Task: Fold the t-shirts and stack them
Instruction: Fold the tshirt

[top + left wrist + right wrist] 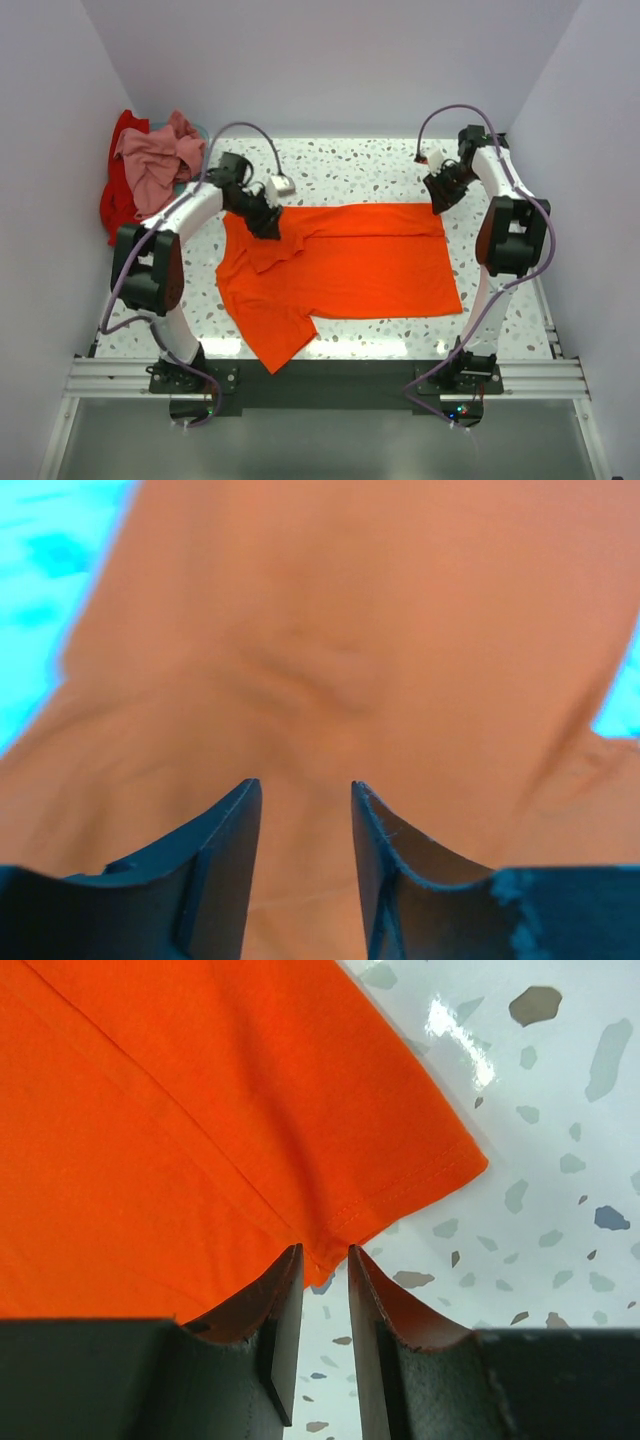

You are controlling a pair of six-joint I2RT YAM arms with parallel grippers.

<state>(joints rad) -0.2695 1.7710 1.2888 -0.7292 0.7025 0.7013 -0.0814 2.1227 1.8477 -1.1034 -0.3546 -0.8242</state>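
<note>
Left gripper (305,785) spread over orange t-shirt (370,260); right gripper (325,1250) slightly parted astride hem (400,1195); pink t-shirt (155,160) atop red t-shirt (115,200).

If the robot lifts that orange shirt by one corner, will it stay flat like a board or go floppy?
Probably floppy: the orange t-shirt lies wrinkled, with a flap folded over itself, so it would likely droop. It looks thin and light, its hem lying flat on the table, so a push would probably bunch it up rather than slide it.
</note>
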